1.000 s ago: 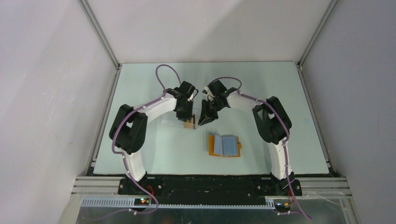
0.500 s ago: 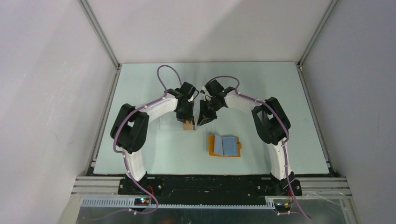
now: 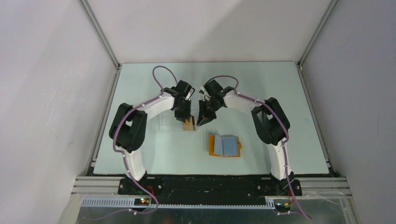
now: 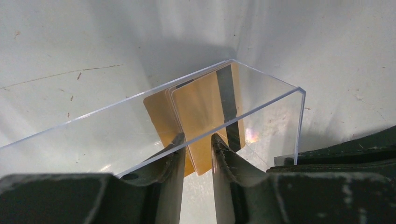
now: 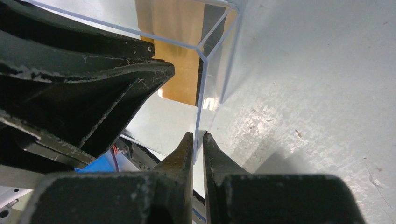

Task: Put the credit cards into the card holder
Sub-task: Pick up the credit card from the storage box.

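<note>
The left jaws are reaching into the clear case (image 4: 275, 116) and are still partly open at the near end of the credit cards (image 4: 205, 105), which are leaning together against its end wall. The right jaws are squeezing the edge of that end wall, steadying the case. The card holder (image 3: 225, 146) is lying open on the table (image 3: 280, 93) at five o'clock from both, well apart, with its long axis running nine to three. Nothing is standing between the case and it.
</note>
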